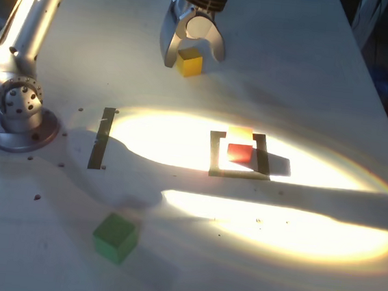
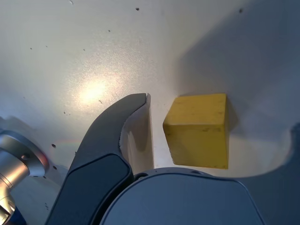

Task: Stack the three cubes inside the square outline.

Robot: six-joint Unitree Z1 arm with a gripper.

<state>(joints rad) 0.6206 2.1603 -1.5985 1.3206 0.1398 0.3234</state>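
At the far side of the table in the exterior view, my gripper [image 1: 192, 56] stands open, its jaws on either side of the yellow cube [image 1: 189, 62], which rests on the table. The wrist view shows the same yellow cube [image 2: 199, 130] between the jaws of the gripper [image 2: 220, 115], with a gap to the dark finger [image 2: 133, 122] beside it. The red cube [image 1: 240, 152] sits inside the square outline [image 1: 215, 156] of black tape at mid-table. The green cube [image 1: 114, 237] lies alone near the front, toward the exterior view's left.
A single straight black tape strip [image 1: 102, 138] lies at the exterior view's left of the outline. The arm's silver base [image 1: 19, 108] stands at the left edge. Bright light patches cross the white table [image 1: 310, 81].
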